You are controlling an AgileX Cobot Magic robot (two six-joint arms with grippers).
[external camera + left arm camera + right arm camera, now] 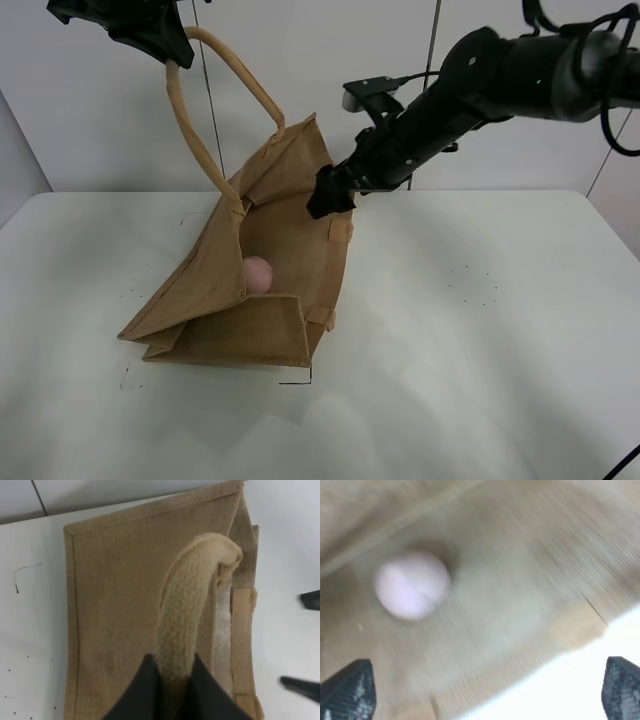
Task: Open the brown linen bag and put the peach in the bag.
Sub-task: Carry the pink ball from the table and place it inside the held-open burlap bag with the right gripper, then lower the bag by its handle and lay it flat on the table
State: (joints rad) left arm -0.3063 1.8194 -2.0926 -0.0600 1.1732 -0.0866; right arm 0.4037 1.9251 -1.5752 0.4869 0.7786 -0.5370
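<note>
The brown linen bag (270,250) lies tilted on the white table with its mouth held open. My left gripper (172,52) is shut on a beige handle (215,80) and lifts it high; the left wrist view shows the jaws pinching the handle (187,620). The pink peach (257,273) lies inside the bag, also in the right wrist view (412,584). My right gripper (328,193) is open and empty at the bag's upper right rim, its fingertips (350,692) spread wide above the bag's inside.
The white table (480,320) spreads to the right and front of the bag. A white wall stands behind. A small black corner mark (300,380) lies on the table by the bag's front.
</note>
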